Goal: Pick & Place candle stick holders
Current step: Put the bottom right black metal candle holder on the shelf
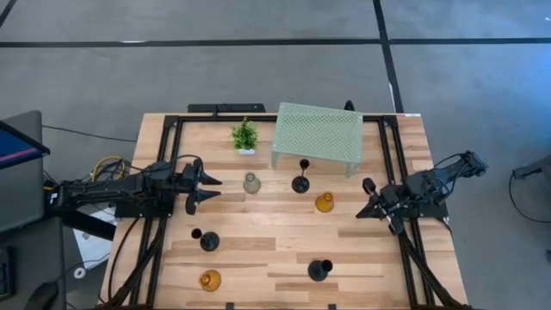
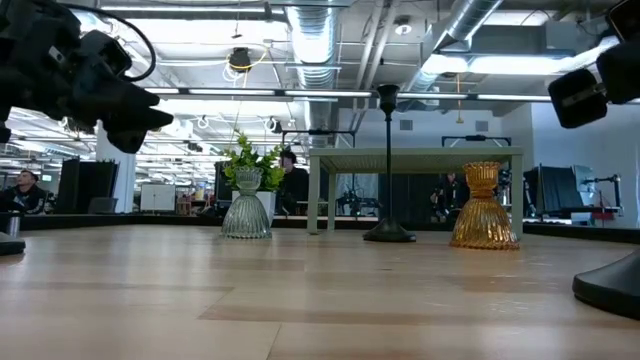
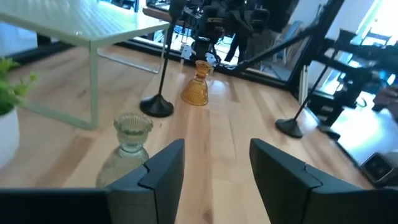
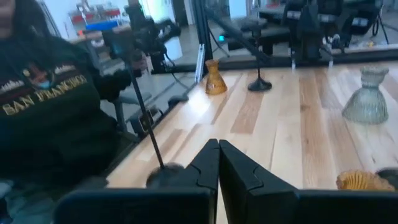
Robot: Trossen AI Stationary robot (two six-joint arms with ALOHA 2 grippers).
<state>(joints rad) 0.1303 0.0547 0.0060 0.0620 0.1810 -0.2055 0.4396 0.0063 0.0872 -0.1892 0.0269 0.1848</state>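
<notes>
Landmark: pale green mesh stand [image 1: 318, 133], at the far side of the wooden table [image 1: 275, 250].

Left gripper [image 1: 207, 189] sits well left of the stand and nearer the camera-side edge, fingers spread, nothing between them, pointing at the clear-grey glass holder [image 1: 251, 183]. In the left wrist view that holder [image 3: 127, 149] stands just beyond the left finger [image 3: 163, 171], not touching.

Small green potted plant [image 1: 244, 136] is just left of the stand.

Holders, left to right:
- amber glass holder [image 1: 209, 280], far in front of the stand and to its left, near the front edge.
- black thin-stemmed holder [image 1: 207, 240], left-front of the stand, between the grey glass one and the front amber one.
- clear-grey glass holder, just in front of the stand's left end.
- black holder [image 1: 300, 182], upright, directly in front of the stand, near it.
- black holder [image 1: 318, 270], well in front of the stand, near the front edge.
- second amber glass holder [image 1: 324, 202], in front of the stand's right half, just right of the middle black one.

Right gripper [image 1: 363, 211] is right-front of the stand, near the second amber holder but apart from it, fingers pressed together on nothing.

A person in a dark sweatshirt [image 4: 46, 118] shows beyond the table in the right wrist view.
</notes>
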